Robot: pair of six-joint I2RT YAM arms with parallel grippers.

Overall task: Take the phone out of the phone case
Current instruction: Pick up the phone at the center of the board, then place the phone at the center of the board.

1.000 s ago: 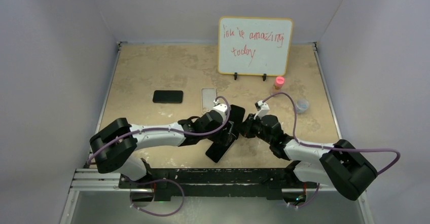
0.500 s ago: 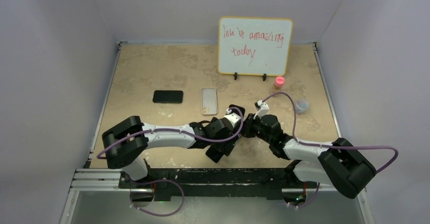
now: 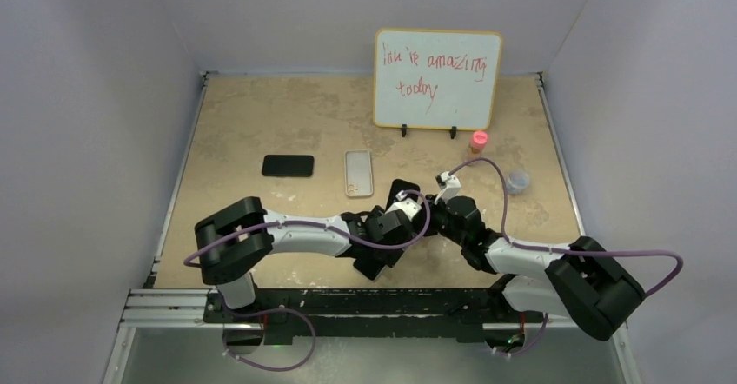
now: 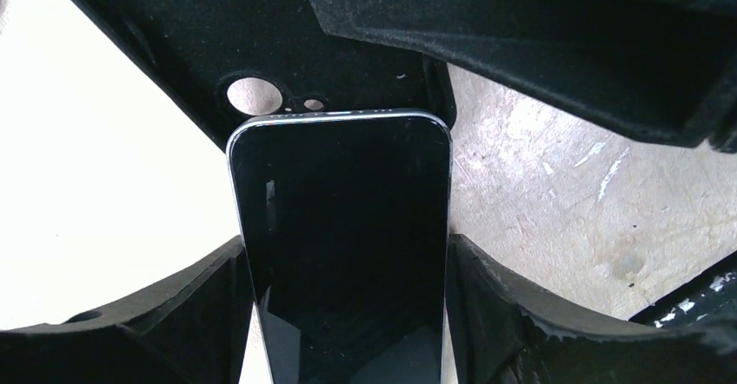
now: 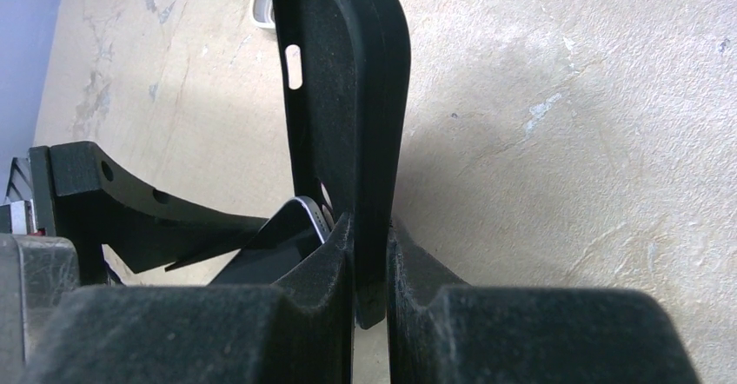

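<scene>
Over the last second my left arm has swung across toward the right one, and the left claw (image 4: 343,314) has drawn back toward the near edge of the bench (image 3: 261,123). The right arm has hardly shifted. That move is setting up the work of the task, bringing the claw down to grip the phone (image 4: 339,228) and drag it away from the phone case (image 5: 348,80).

The left claw is closed on the phone, one finger on each long edge, with the dark screen facing its camera. The right claw (image 5: 372,245) is pinched tight on the wall of the phone case, which stands nearly upright and curls over at its top.

The two are mostly parted but not free, as I read it. From the right wrist, a corner of the phone still touches the case just beside the right claw's fingers. From the left wrist, the phone's top end sits right under the case's camera hole. I'd call the phone nearly out, needing a little more pull to clear it.

Both are held above the bench between the arms.
</scene>
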